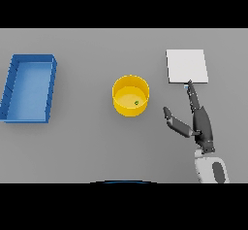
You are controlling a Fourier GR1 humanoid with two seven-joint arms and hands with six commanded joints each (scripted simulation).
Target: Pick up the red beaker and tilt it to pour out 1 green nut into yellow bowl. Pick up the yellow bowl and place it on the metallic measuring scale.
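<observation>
Right robot hand [201, 122] open, fingertips at near edge of metallic scale [187, 66]. Yellow bowl [131, 95] holding green nut [136, 103] left of it; blue tray [29, 88] far left.

**Grey bench with three things on it**

The bench [87, 146] is plain grey and fills the view. A blue tray [29, 88] lies at its left side, long and open-topped, set slightly askew to the bench's edges. A yellow bowl [131, 95] stands upright near the middle, well apart from the tray, with a small green nut [136, 103] inside on its floor. A flat pale scale [187, 66] lies at the upper right, apart from the bowl and farther back than it.
</observation>
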